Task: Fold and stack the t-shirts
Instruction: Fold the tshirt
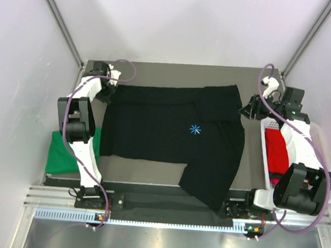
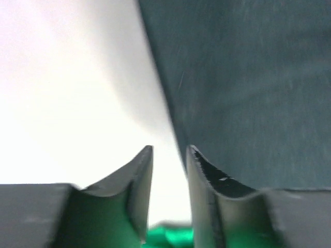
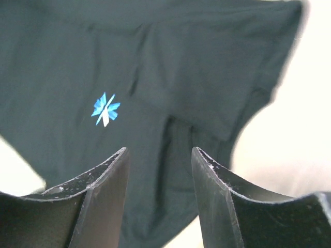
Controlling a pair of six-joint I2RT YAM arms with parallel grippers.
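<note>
The black t-shirt (image 1: 171,127) lies spread flat at centre, the left gripper (image 1: 108,93) at its ten o'clock corner and the right gripper (image 1: 247,111) at two o'clock, both parted and empty, the far right sleeve apparently already folded in.

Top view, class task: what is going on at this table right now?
Two robot arms are working on a black t-shirt spread across the table, its right side looking partly folded over. The left pincer is open at the shirt's far left corner, and the right pincer is open by its far right edge. Neither holds cloth. A green t-shirt lies at the table's left edge, and a red t-shirt sits in the white basket.
</note>
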